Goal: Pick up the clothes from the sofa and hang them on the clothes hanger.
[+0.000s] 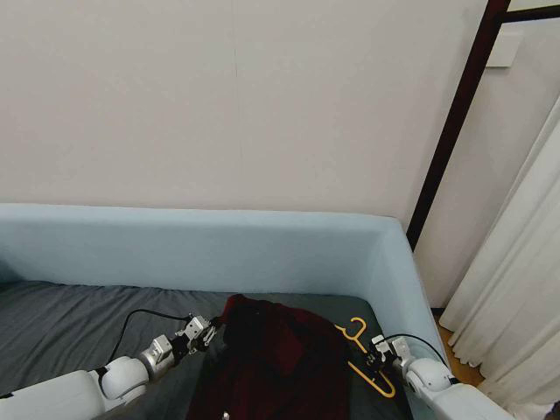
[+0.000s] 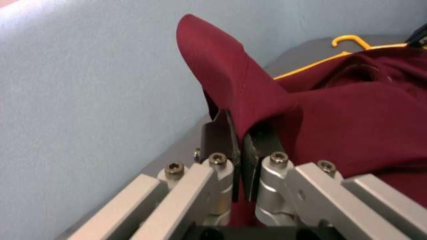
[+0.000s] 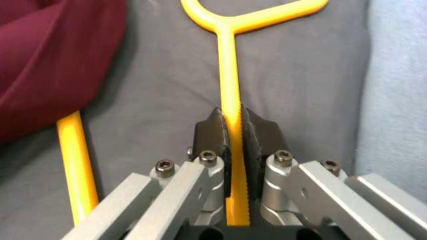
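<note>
Pale blue sofa (image 1: 192,249), grey seat (image 1: 70,319). Left gripper (image 2: 240,142) clamps a raised fold of the dark red garment (image 2: 333,115) lying just ahead; soft, limp, likely to sag. Right gripper (image 3: 235,131) pinches the stem of the stiff yellow hanger (image 3: 228,65), hook just beyond the jaws.

Maroon garment (image 2: 333,115), yellow hanger (image 3: 228,75) — pale blue sofa (image 1: 219,249), grey seat (image 1: 61,319).

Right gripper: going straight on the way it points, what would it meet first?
The right gripper is shut on the stem of the yellow hanger, pointing along it. Straight on it would likely meet the grey cushion first; depth is uncertain.
</note>
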{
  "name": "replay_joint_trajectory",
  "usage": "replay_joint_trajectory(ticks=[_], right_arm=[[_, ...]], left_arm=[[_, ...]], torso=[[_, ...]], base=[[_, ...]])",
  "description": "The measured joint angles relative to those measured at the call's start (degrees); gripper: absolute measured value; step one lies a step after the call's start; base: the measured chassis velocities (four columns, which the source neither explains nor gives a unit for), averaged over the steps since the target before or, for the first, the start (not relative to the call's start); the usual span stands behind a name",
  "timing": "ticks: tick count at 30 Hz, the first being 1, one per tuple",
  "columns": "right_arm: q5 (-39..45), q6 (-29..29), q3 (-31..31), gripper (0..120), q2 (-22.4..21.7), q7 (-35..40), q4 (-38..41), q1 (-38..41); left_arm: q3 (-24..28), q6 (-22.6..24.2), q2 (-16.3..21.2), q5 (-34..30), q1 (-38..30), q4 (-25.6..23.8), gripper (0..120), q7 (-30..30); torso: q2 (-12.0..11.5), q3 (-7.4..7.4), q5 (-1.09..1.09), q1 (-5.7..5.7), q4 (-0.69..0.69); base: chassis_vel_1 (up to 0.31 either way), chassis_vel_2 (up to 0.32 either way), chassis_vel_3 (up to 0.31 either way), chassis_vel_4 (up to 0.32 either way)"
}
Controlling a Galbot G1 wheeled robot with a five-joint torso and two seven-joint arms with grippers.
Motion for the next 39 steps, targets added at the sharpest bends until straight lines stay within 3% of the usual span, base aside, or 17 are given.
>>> replay_joint_trajectory(ticks=[9, 13, 18, 26, 33, 39], right_arm=[[1.18, 2.74, 1.3, 5, -2.66, 3.64, 6.79, -2.4], [-0.72, 8.74, 2.06, 5, -4.46, 10.67, 14.98, -4.28], [-3.83, 14.17, 3.45, 5, -5.05, 13.81, 19.0, -5.16], [-15.44, 23.06, 6.57, 5, -8.08, 17.87, 25.54, -11.17], [-30.08, 26.24, 8.21, 5, -9.7, 20.31, 29.74, -17.8], [-37.05, 27.15, 8.63, 5, -9.66, 21.33, 33.08, -21.67]], left_arm=[[-0.04, -0.12, -0.35, 0.02, 0.18, 0.02, 0, 0.06], [-0.06, -0.13, -1.23, -0.04, 0.04, 0.39, 0, 0.0], [0.22, -0.13, -1.38, -0.1, -0.33, 0.47, 0, -0.14], [0.31, -0.2, -1.11, -1.35, -2.22, -0.36, 0, 0.06], [0.72, -0.83, -0.61, -1.96, -4.05, -1.01, 0, 0.75], [1.52, -0.8, 0.61, -3.32, -6.44, -2.71, 0, 1.21]], torso=[[0.0, 0.01, -0.01, 0.0, -0.05], [0.0, 0.01, 0.0, 0.0, -0.01], [0.0, 0.01, 0.0, 0.0, -0.01], [0.0, 0.0, -0.01, 0.0, -0.02], [0.0, 0.0, 0.0, 0.0, 0.0], [0.0, 0.0, 0.0, 0.0, -0.03]], base=[[0.0, 0.0, 0.0, 0.0], [0.0, 0.0, 0.0, 0.0], [0.0, 0.0, 0.0, 0.0], [0.0, 0.0, 0.0, 0.0], [0.0, 0.0, 0.0, 0.0], [0.0, 0.0, 0.0, 0.0]])
